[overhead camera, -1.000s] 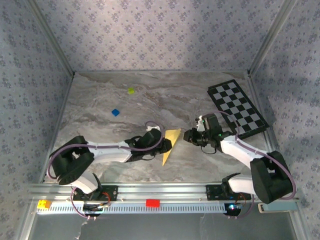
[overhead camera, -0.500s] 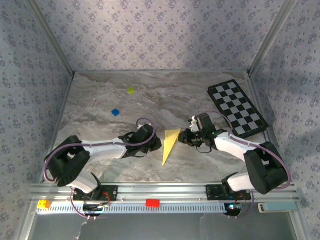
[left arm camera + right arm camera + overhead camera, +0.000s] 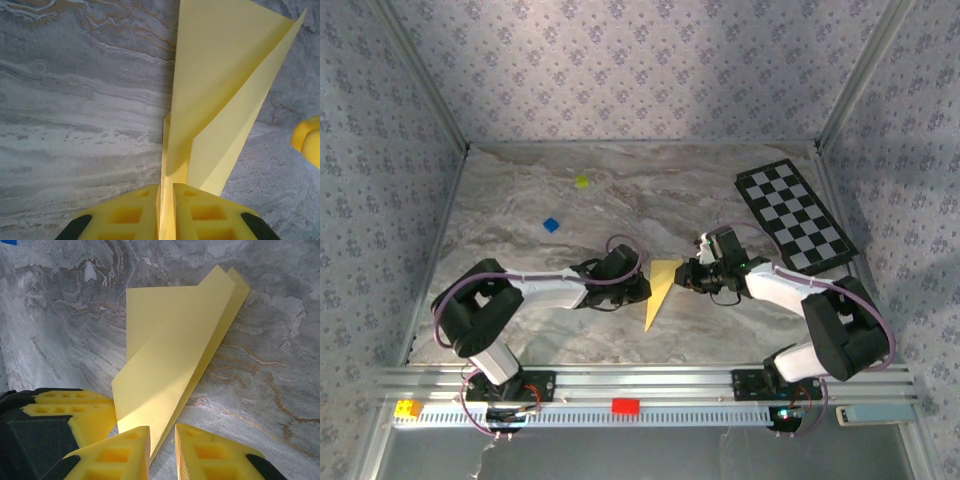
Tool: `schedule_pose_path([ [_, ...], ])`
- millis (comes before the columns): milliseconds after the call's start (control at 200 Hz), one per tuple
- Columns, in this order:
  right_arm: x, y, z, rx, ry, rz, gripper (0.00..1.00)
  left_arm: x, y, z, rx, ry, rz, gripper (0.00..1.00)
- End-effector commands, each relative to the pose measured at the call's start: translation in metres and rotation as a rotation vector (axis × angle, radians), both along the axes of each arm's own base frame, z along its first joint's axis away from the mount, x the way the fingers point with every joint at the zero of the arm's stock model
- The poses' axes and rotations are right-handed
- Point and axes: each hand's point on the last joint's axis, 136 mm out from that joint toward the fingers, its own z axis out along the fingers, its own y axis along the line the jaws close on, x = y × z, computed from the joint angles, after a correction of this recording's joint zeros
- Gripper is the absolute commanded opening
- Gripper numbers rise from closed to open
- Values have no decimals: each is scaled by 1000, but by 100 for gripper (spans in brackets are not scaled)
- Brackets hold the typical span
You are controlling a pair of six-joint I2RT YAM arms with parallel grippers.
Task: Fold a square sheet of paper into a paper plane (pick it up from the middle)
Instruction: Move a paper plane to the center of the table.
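The left end effector [image 3: 166, 192] is straddling the paper plane [image 3: 220, 90] from the left; the right end effector [image 3: 162, 435] is straddling its right edge. Its jaws are standing slightly parted.

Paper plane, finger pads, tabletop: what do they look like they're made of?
Paper plane: thin matte yellow paper, sharp creases, layered edges. Left gripper's fingers: yellow, matte, moulded with square pockets; likely plastic or rubber. Table: grey veined marble look, possibly a printed surface.
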Motion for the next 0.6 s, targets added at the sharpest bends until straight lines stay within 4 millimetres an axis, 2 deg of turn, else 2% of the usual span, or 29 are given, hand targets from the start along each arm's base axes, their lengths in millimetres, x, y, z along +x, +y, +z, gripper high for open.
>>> schedule_pose_path([
  [0,5,7,8,22,-17,19,21,1,2,-2,30,13,-9,15],
  [240,5,10,6,30,-12,26,21,1,8,-1,42,2,8,17],
  [600,4,15,-4,45,26,41,21,-8,-15,4,-83,22,-78,23],
])
